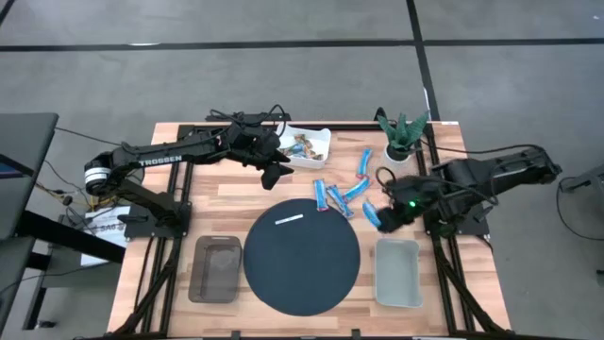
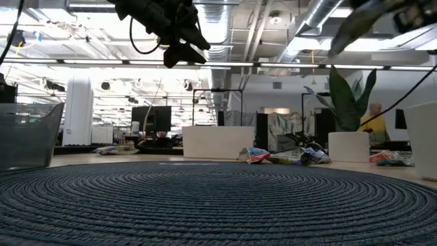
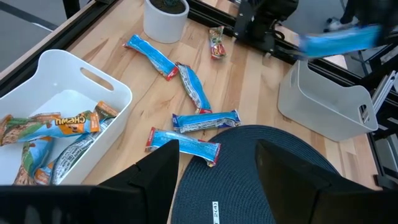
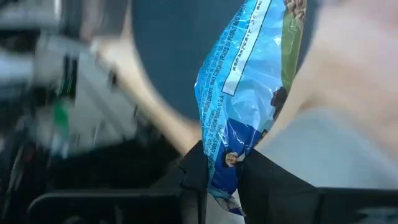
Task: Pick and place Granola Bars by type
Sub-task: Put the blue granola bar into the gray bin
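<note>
Several blue granola bars (image 1: 342,194) lie flat on the wood between the dark round mat (image 1: 302,283) and a potted plant; the left wrist view shows them (image 3: 194,87) too. Tan and brown bars (image 3: 59,124) fill a white tray (image 1: 321,134) at the far edge. My right gripper (image 1: 389,213) hangs above the table by the mat's right side, shut on one blue bar (image 4: 245,87). My left gripper (image 3: 214,186) hovers open over the mat's far edge, near the tray, holding nothing. My right gripper pinches the blue bar by one end (image 4: 225,163) between its two fingers. The rest of the wrapper sticks out past the fingertips. The fingers slant downward, and the bar (image 3: 339,38) is lifted clear of the table.
A pale bin (image 1: 397,272) stands right of the mat and a clear bin (image 1: 215,269) left of it. The potted plant (image 1: 401,140) stands at the far right. A small multicoloured bar (image 3: 216,42) lies near the pot. A white strip (image 1: 289,219) marks the mat.
</note>
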`<state>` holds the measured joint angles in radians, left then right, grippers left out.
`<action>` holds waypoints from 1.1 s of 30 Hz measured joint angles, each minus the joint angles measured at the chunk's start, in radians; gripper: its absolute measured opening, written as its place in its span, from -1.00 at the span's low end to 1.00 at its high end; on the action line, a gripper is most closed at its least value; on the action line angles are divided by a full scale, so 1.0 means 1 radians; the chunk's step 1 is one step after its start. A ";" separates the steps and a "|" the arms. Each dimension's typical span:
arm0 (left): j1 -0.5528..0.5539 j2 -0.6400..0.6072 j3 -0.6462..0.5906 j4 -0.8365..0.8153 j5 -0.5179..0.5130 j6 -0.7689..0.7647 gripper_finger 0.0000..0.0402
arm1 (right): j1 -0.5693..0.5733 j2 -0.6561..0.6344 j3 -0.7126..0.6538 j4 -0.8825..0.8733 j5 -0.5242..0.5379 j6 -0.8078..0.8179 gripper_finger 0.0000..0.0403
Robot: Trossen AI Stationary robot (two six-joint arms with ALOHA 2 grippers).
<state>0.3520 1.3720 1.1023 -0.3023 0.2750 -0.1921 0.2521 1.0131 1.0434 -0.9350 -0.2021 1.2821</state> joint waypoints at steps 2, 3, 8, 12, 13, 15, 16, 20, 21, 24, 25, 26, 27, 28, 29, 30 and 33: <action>0.000 0.000 0.000 0.000 -0.001 0.000 0.01 | 0.059 -0.016 0.001 0.001 -0.060 0.007 -0.76; 0.000 0.000 0.000 0.000 -0.003 0.000 0.01 | 0.088 -0.020 0.001 0.001 -0.090 0.020 -0.76; 0.000 0.000 0.000 -0.001 -0.003 -0.002 0.01 | 0.220 -0.017 0.001 -0.018 -0.222 0.105 -0.75; 0.000 0.000 0.000 -0.001 -0.005 -0.004 0.01 | 0.303 0.001 0.001 -0.080 -0.249 0.205 -0.75; 0.000 0.000 0.000 -0.001 -0.006 -0.004 0.01 | 0.319 0.009 0.001 -0.105 -0.249 0.228 -0.75; 0.000 0.000 0.000 -0.001 -0.007 -0.004 0.01 | 0.347 0.029 0.001 -0.142 -0.249 0.264 -0.75; 0.000 0.000 0.000 -0.001 -0.005 -0.004 0.01 | 0.359 0.040 0.001 -0.148 -0.248 0.270 -0.75; 0.000 0.000 0.000 -0.004 0.033 0.000 0.01 | 0.388 0.095 0.001 -0.142 -0.248 0.256 -0.75; 0.000 0.000 0.000 -0.009 0.035 -0.001 0.01 | 0.391 0.108 0.001 -0.139 -0.248 0.255 -0.74; 0.000 0.000 0.000 -0.031 0.035 -0.001 0.01 | 0.396 0.148 0.001 -0.129 -0.249 0.235 -0.74; 0.000 0.000 0.000 -0.036 0.035 -0.001 0.01 | 0.395 0.162 0.001 -0.126 -0.253 0.231 -0.74; 0.000 0.000 0.000 -0.039 0.035 -0.001 0.01 | 0.394 0.174 0.001 -0.128 -0.257 0.229 -0.74; 0.000 0.000 0.000 -0.042 0.034 -0.001 0.01 | 0.394 0.185 0.001 -0.130 -0.262 0.229 -0.74; 0.000 0.000 0.000 -0.046 0.034 0.000 0.01 | 0.394 0.196 0.001 -0.131 -0.269 0.228 -0.74; 0.000 0.000 0.000 -0.049 0.034 0.000 0.01 | 0.394 0.205 0.001 -0.131 -0.272 0.228 -0.74; 0.000 0.000 0.000 -0.050 0.034 0.000 0.01 | 0.394 0.213 0.001 -0.131 -0.277 0.228 -0.74; 0.000 0.000 0.000 -0.048 0.034 0.000 0.01 | 0.394 0.233 0.001 -0.128 -0.291 0.213 -0.68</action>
<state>0.3519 1.3720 1.1023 -0.3504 0.3092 -0.1925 0.6460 1.2459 1.0443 -1.0626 -0.4928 1.4953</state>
